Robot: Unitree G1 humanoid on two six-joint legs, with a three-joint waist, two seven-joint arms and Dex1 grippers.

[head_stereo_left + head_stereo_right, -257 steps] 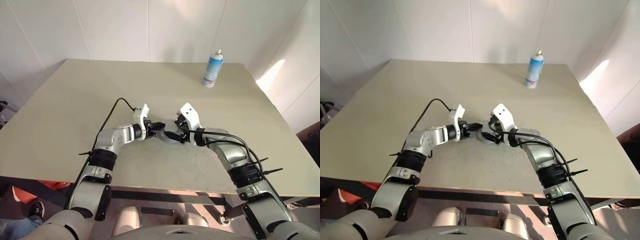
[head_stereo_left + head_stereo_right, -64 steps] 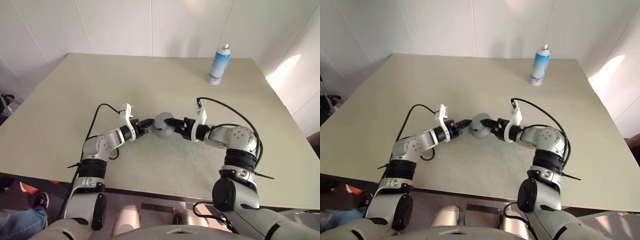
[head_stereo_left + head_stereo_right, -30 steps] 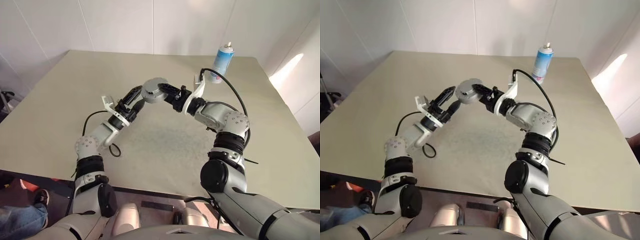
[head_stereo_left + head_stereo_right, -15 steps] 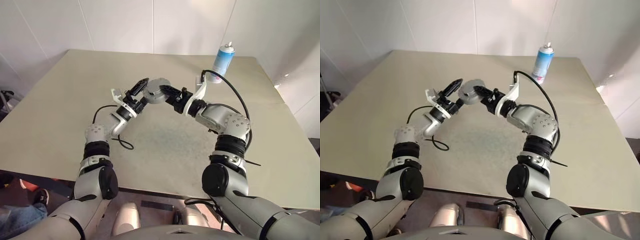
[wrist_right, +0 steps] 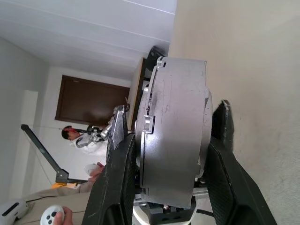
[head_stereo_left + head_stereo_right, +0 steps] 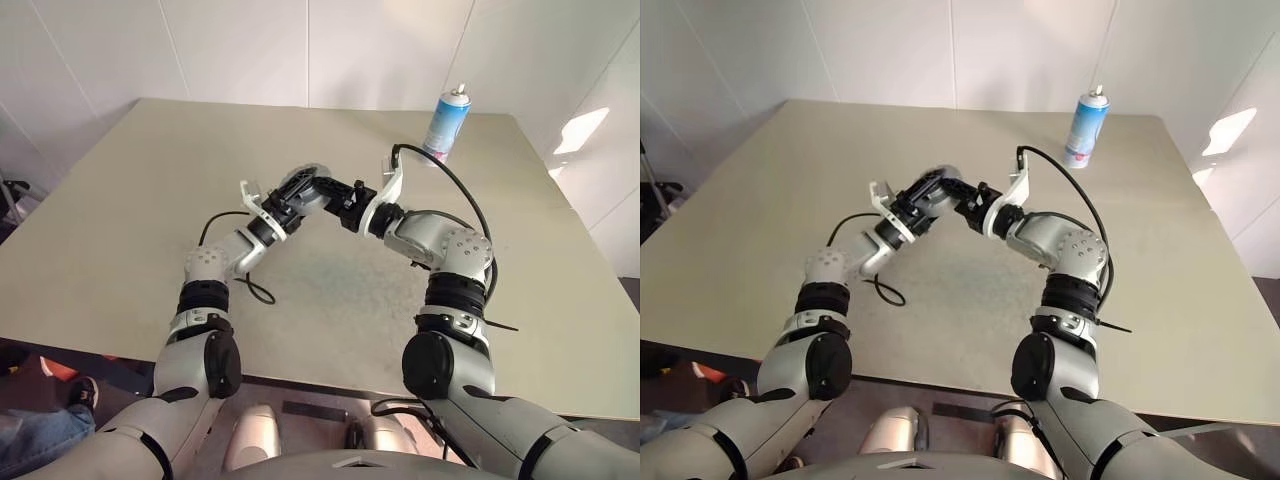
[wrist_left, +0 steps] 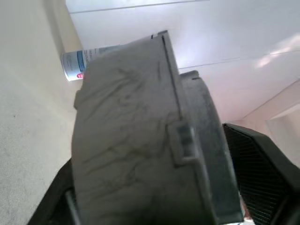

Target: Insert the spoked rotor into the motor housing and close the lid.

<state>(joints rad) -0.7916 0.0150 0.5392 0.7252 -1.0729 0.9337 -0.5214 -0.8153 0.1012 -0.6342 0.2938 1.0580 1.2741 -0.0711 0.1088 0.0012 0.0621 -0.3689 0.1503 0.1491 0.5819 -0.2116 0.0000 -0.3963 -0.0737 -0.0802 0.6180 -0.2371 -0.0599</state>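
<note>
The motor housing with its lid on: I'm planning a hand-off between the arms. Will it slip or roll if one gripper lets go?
The motor housing looks rigid, solid metal, so probably heavy for its size. Its smooth grey sides may slide between the right gripper's fingers. Being round, it would likely roll if it landed on edge on the table.

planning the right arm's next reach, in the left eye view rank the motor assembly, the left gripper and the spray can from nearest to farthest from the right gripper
1. The motor assembly, closed up and held off the table between the right gripper's fingers.
2. The left gripper, on the assembly's other side, fingers around it.
3. The spray can, upright at the table's far right, clearly farthest.
</note>
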